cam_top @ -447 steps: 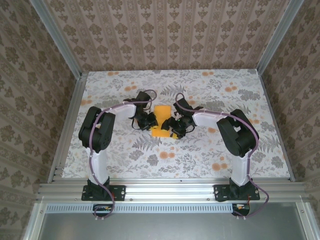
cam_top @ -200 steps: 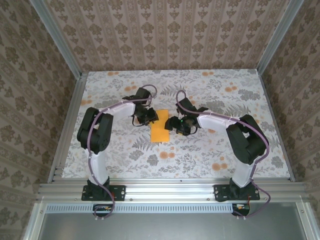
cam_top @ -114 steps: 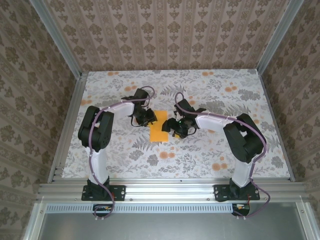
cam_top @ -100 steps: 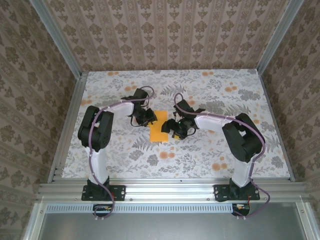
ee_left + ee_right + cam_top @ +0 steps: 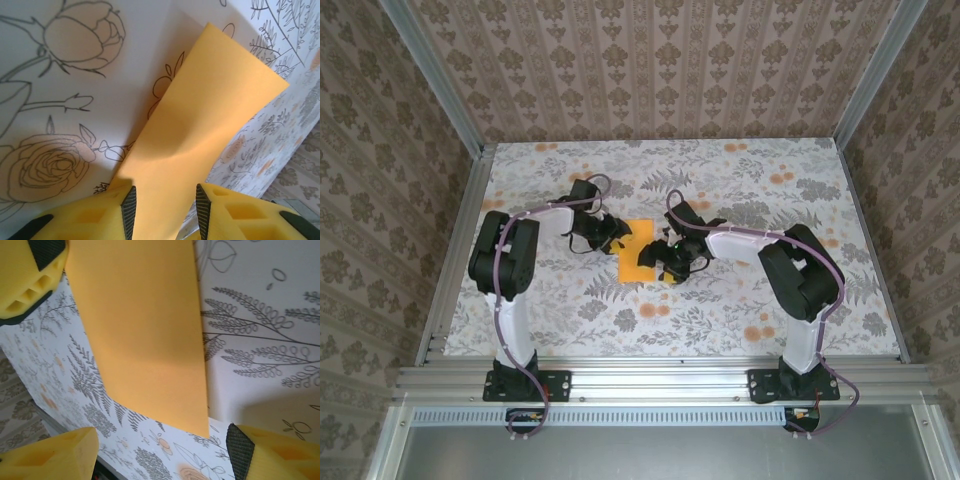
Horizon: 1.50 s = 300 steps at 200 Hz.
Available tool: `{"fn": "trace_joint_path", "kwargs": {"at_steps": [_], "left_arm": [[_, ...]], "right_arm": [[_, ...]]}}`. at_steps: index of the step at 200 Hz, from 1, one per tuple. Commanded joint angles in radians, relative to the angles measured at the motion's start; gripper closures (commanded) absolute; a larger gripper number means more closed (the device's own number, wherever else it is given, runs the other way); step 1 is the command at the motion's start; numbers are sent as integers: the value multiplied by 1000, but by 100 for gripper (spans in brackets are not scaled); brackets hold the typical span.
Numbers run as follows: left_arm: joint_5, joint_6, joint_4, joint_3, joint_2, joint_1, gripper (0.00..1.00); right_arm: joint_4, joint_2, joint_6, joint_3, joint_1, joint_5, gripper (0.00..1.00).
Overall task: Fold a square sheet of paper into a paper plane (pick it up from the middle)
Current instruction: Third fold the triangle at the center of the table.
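Top external view: the square sheet of paper (image 5: 640, 252), folded into a narrower orange strip, lies near the middle of the floral desk (image 5: 770, 200). The left hand (image 5: 612, 238) meets its far left edge and the right hand (image 5: 663, 264) its near right edge. The two arms flank it from opposite sides, probably so one can steady the paper while the other works a crease.

Left wrist view: the left hand (image 5: 165, 210) has its ribbed yellow pads apart, straddling one end of the sheet (image 5: 210, 110) rather than pinching it. The paper bows slightly off the desk (image 5: 75, 100) and casts a shadow, which suggests the fold is not yet pressed flat.

Right wrist view: the right hand (image 5: 162, 442) stands wide apart with nothing gripped. A pointed corner of the sheet (image 5: 145, 325) reaches toward the gap. A further yellow finger (image 5: 25, 280) at the top left, seemingly the left hand's, sits at the sheet's other end. The next crease likely calls for a firm pinch on the lifted edge.
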<state>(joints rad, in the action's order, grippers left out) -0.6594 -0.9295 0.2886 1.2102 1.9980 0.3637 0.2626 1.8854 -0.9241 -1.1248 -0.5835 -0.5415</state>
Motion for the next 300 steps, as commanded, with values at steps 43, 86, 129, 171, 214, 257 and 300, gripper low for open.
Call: {"fn": "trace_joint_path", "kwargs": {"at_steps": [43, 86, 129, 171, 214, 257, 300], "left_arm": [[24, -28, 6, -42, 22, -14, 58], [23, -34, 4, -43, 25, -14, 57], [27, -34, 4, -50, 23, -14, 57], [30, -30, 4, -57, 24, -14, 57], [33, -25, 6, -61, 21, -14, 57], [34, -20, 6, -63, 23, -15, 57], [34, -14, 9, -64, 28, -13, 57]], "right_arm": [[-37, 55, -52, -21, -7, -67, 30], [-115, 58, -99, 5, -7, -116, 31], [-180, 44, -144, 36, -7, -106, 42], [-188, -2, -155, 74, -6, -71, 55], [-143, -37, -153, 85, -4, -30, 70], [-131, -34, -155, 61, -3, -19, 87], [-136, 1, -138, 4, -4, -27, 98]]}}
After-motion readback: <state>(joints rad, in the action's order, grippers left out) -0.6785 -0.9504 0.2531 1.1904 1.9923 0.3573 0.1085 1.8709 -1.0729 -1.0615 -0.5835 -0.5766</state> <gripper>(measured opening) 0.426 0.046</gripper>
